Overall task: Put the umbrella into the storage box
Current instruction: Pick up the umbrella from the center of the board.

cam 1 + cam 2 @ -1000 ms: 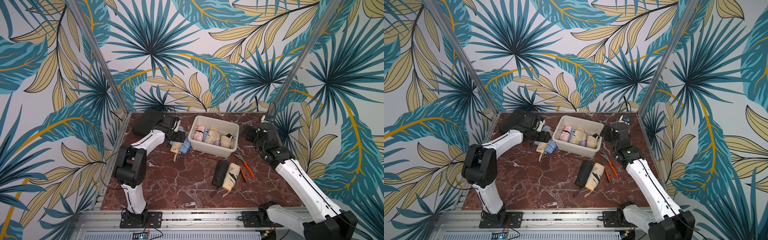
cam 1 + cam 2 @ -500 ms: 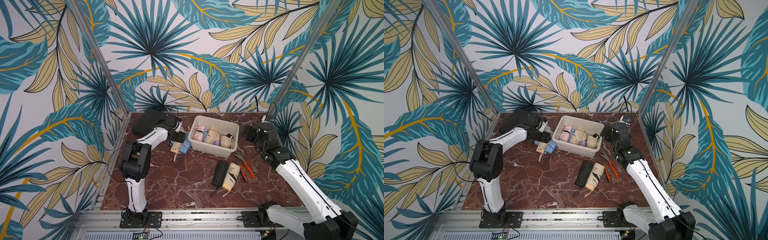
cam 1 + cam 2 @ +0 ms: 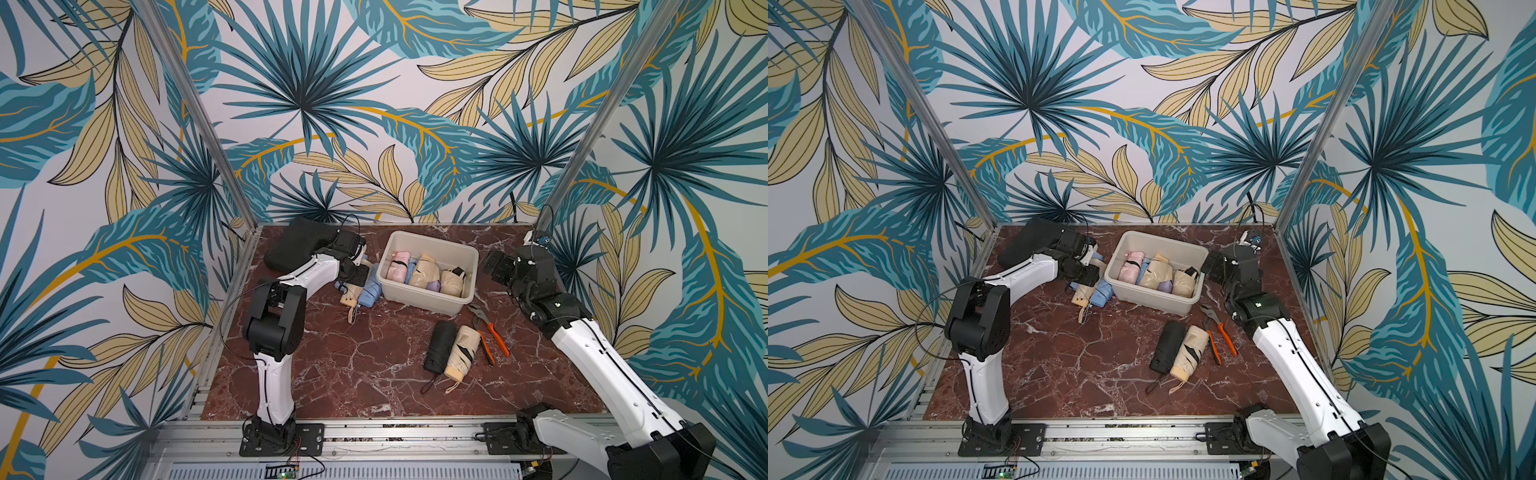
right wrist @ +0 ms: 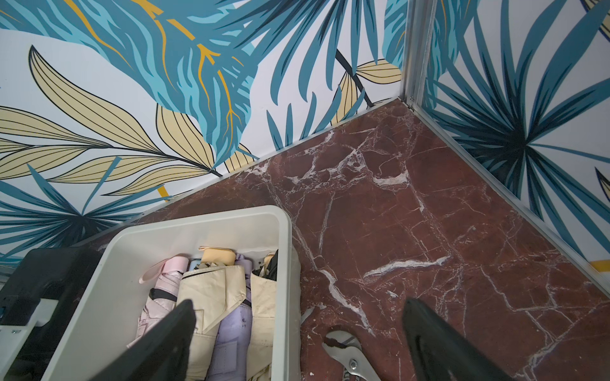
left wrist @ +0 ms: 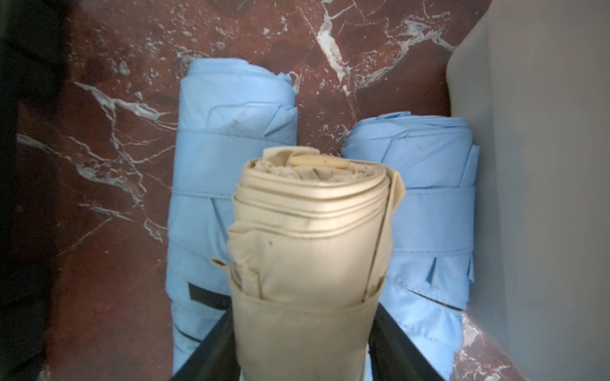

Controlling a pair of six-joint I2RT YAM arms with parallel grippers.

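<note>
A folded beige umbrella [image 5: 310, 237] lies on top of two light-blue folded umbrellas [image 5: 231, 148] on the marble, just left of the off-white storage box [image 3: 419, 298]. My left gripper [image 5: 303, 310] is shut on the beige umbrella, one black finger pressed to each side of it. In both top views the left gripper [image 3: 357, 272] [image 3: 1086, 270] sits low over that pile. The box's wall [image 5: 534, 165] stands close beside the pile. Several folded umbrellas lie in the box. My right gripper [image 4: 298, 305] hangs open and empty raised just to the right of the box.
A black umbrella [image 3: 438, 347] and a beige one [image 3: 459, 353] lie side by side in front of the box. Orange-handled pliers [image 3: 490, 336] lie to their right. A black moulded case [image 3: 295, 245] sits at the back left, behind the left arm.
The left gripper's fingers have come together onto the beige umbrella, and the left arm's elbow has swung right. The right arm has not moved.
</note>
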